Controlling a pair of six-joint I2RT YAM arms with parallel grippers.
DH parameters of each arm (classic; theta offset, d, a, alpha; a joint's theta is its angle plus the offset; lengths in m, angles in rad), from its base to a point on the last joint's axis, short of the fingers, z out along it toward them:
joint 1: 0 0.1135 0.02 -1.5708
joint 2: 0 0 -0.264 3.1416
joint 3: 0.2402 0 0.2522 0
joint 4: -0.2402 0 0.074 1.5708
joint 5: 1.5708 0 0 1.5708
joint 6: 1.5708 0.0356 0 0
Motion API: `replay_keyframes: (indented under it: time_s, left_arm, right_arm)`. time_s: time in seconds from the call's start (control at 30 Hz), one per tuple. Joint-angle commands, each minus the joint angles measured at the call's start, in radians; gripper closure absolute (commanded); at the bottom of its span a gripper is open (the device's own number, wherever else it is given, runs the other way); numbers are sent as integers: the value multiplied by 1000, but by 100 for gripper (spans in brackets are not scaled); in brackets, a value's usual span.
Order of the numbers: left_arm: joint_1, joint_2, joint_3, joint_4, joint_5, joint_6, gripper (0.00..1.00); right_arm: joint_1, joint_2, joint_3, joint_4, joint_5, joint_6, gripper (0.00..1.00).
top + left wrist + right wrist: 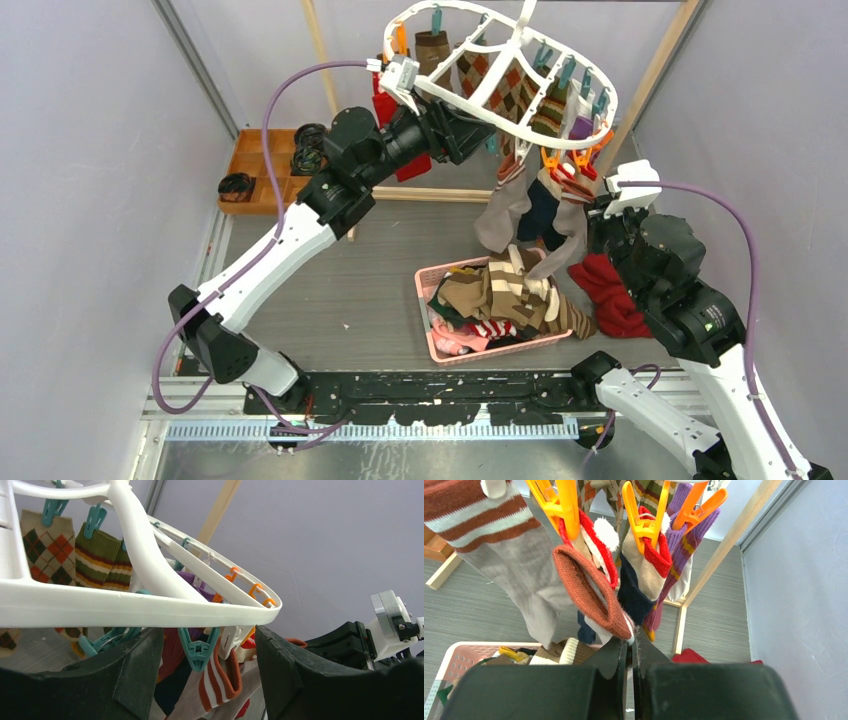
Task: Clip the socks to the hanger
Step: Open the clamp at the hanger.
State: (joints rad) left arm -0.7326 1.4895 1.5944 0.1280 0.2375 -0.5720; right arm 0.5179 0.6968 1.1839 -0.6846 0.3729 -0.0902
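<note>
One sock (589, 587) (cuff slanting downward) pinched by right end effector (631, 642); left end effector (210, 629) spread under hanger (125, 605).

A robotics lab cell (blank grey walls (80, 150), arms (300, 230) bolted to a table (380, 280))

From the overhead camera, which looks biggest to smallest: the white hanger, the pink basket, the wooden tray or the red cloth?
Largest: white hanger, though it hangs nearer the camera, which flatters it.
Next: pink basket.
Last: wooden tray and red cloth look about alike; an arm hides part of the cloth.
</note>
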Motion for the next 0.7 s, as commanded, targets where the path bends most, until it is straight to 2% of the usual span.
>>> replay_keyframes:
  time_s: [0.0, 0.23, 0.5, 0.67]
  left_arm:
    - [19, -35, 18, -35, 12, -22, 33]
    - [32, -28, 37, -46, 76, -52, 40]
    - [33, -11, 14, -33, 68, -12, 38]
    - [33, 26, 9, 41, 125, -27, 37]
  right_arm:
    - [5, 4, 32, 43, 24, 22, 98]
    - [4, 4, 30, 46, 15, 35, 98]
    - [4, 6, 31, 50, 26, 37, 98]
    - [5, 6, 31, 49, 18, 38, 98]
